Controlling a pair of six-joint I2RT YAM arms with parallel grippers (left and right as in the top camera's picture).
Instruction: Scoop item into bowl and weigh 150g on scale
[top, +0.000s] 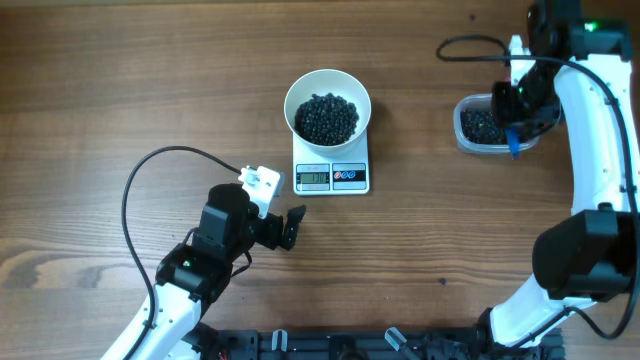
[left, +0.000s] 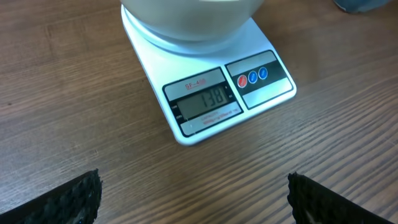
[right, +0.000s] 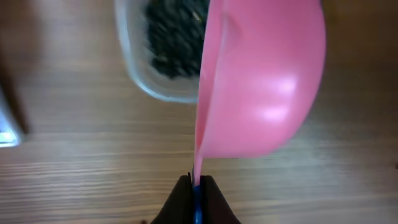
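Scale (top: 331, 178): white, square, lying flat; display (left: 205, 103) reads 138.
Bowl (top: 298, 92): white, round, upright on scale's platform.
Beads (top: 327, 118): tiny, black, matte; heaped inside bowl; further lot well right of scale, in clear tub (top: 466, 130).

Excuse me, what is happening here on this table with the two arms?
The right pincer is shut on a pink scoop, held over the clear tub of black beans. The white bowl, already holding beans, stands on the scale, whose display seems to read 138, so under the target. The left pincer is open, empty, in front of the scale.
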